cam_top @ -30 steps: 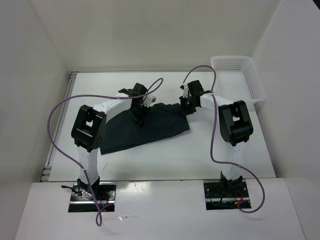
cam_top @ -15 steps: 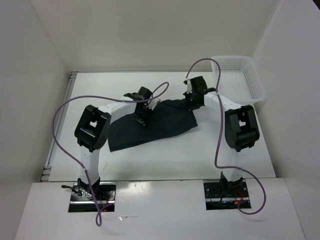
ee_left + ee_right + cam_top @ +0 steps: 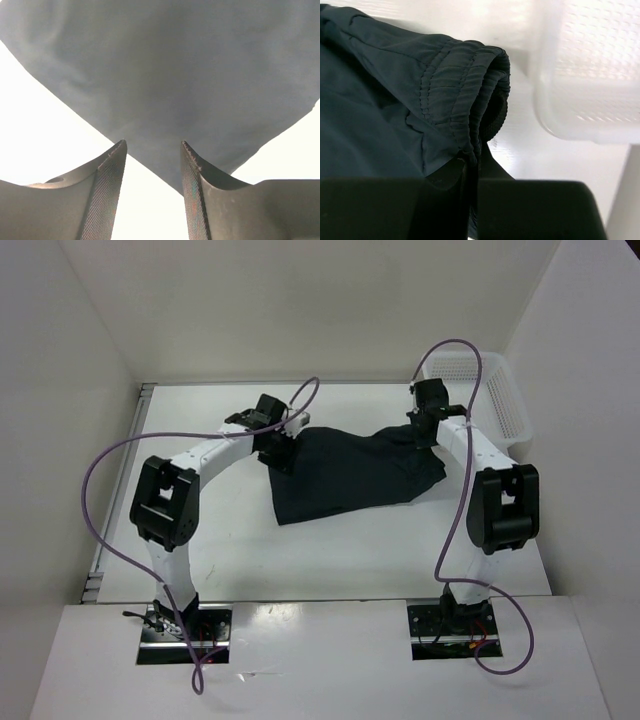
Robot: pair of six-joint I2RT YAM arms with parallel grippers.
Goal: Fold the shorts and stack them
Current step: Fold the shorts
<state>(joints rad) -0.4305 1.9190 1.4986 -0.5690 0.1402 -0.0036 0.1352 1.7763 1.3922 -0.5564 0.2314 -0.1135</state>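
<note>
The dark shorts lie spread on the white table, right of centre. My right gripper is shut on the elastic waistband at the shorts' far right corner. In the right wrist view the bunched waistband is pinched between the right gripper's shut jaws. My left gripper is at the shorts' far left edge. In the left wrist view the left gripper is open, and the flat dark fabric lies beyond its fingertips with a corner reaching toward the gap, not pinched.
The white mesh basket stands at the table's far right, just right of my right gripper; its wall shows blurred in the right wrist view. White walls close the table on the left, back and right. Purple cables arc over both arms.
The right gripper has pulled the shorts to the right and away, toward the basket. The left gripper, earlier over the middle of the fabric, now stands at its far left edge.
</note>
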